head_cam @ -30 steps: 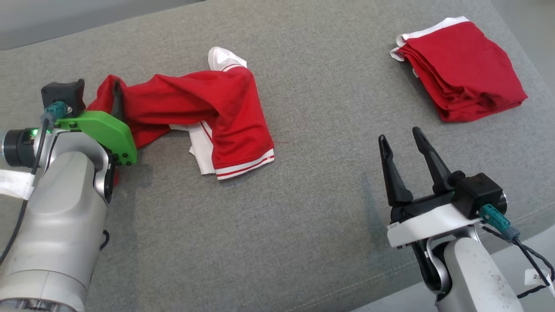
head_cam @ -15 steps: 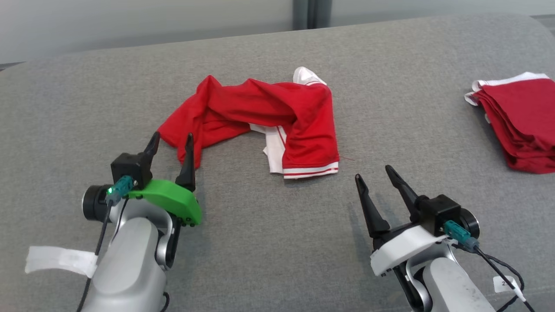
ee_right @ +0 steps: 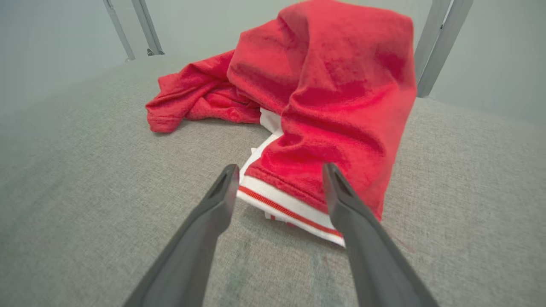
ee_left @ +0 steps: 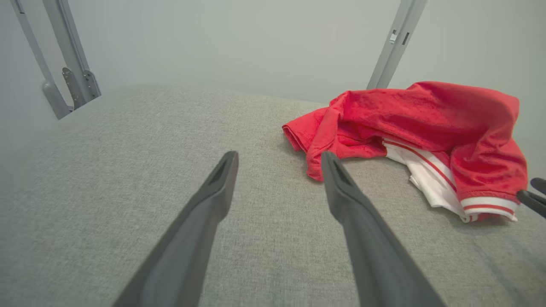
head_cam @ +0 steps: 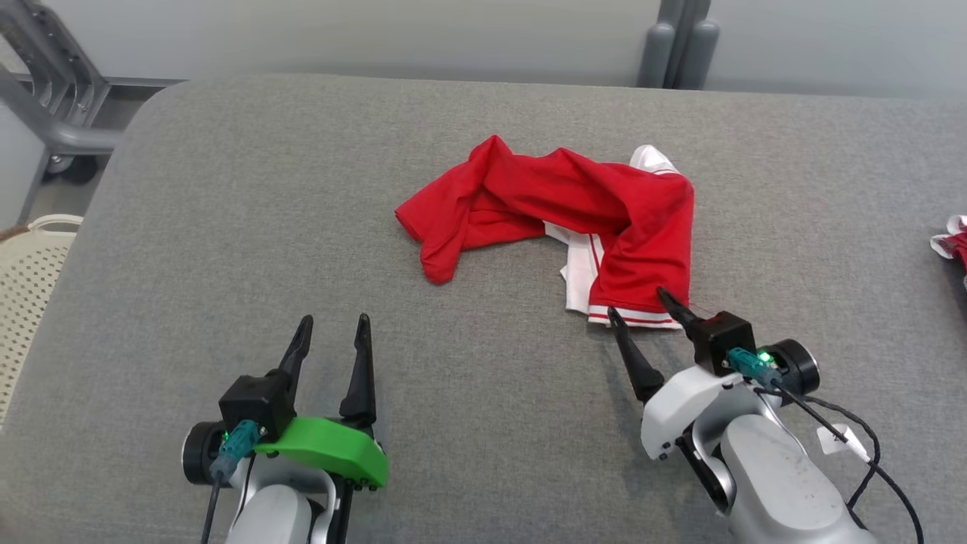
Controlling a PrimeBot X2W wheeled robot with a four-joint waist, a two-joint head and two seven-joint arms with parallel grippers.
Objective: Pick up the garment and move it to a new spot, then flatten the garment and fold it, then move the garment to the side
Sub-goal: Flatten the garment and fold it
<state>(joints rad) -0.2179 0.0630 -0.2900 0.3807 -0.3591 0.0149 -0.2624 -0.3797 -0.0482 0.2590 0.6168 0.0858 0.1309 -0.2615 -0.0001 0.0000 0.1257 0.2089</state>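
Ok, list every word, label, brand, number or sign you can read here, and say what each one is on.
No text can be read in these views.
The white tag on the right arm's cable: any marking on it is too small to read.
The red garment: only red and white stripes at its hem, no lettering or logo showing.

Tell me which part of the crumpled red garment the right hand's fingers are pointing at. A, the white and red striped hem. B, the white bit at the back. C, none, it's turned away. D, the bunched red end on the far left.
A: the right hand is open with its fingertips right at the striped hem of the garment, and the right wrist view frames that hem between its two fingers.
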